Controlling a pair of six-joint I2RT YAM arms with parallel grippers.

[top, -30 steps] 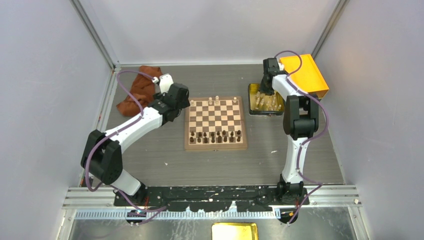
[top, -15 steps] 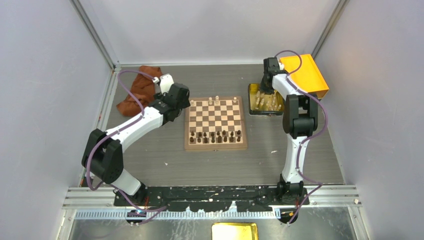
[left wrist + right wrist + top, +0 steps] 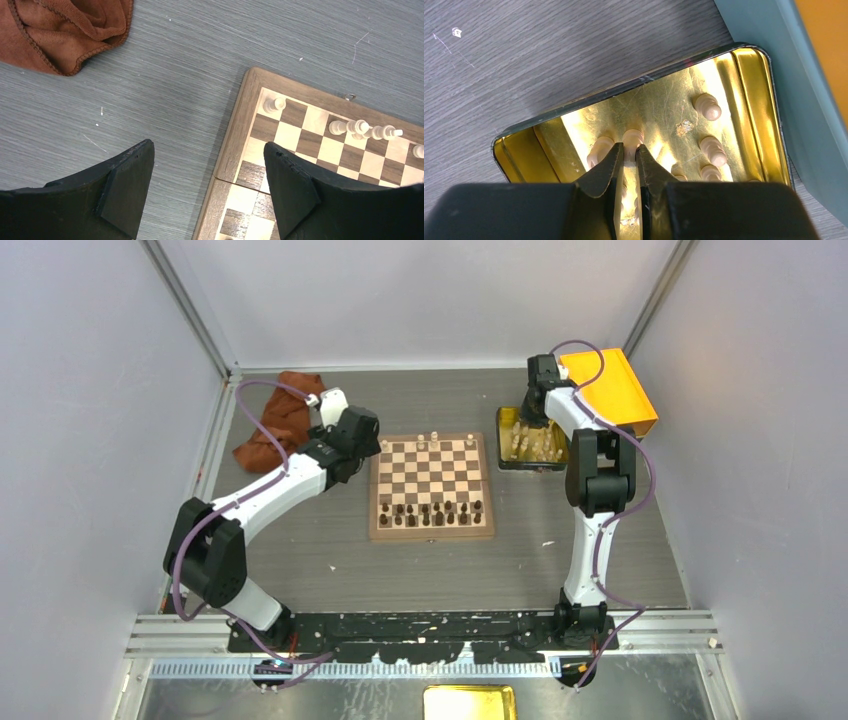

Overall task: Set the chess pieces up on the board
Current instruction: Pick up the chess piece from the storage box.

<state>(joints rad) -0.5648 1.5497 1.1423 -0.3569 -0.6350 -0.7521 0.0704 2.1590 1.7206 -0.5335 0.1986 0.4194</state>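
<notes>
The board (image 3: 374, 490) lies mid-table, its border (image 3: 240, 130) under my left gripper (image 3: 209, 150). That gripper hangs open over the board's left edge (image 3: 362, 462) and holds nothing. A few cream chess pieces (image 3: 357, 127) stand on the far row (image 3: 434, 438), and dark chessmen (image 3: 430, 512) fill the near rows. My right gripper (image 3: 629, 146) is down in the golden tray (image 3: 519, 150), at the right of the board (image 3: 530, 430). Its jaws are shut on one cream piece (image 3: 632, 136). Another piece (image 3: 599, 150) lies just left of the fingers, and more (image 3: 707, 106) lie to the right.
A brown cloth (image 3: 280, 420) is bunched at the back left (image 3: 65, 30). An orange-yellow box (image 3: 610, 390) stands behind the tray (image 3: 503, 440), with its teal wall (image 3: 784, 90) right beside the tray.
My right gripper's jaws have narrowed onto a cream piece in the tray. The left arm has not moved.
</notes>
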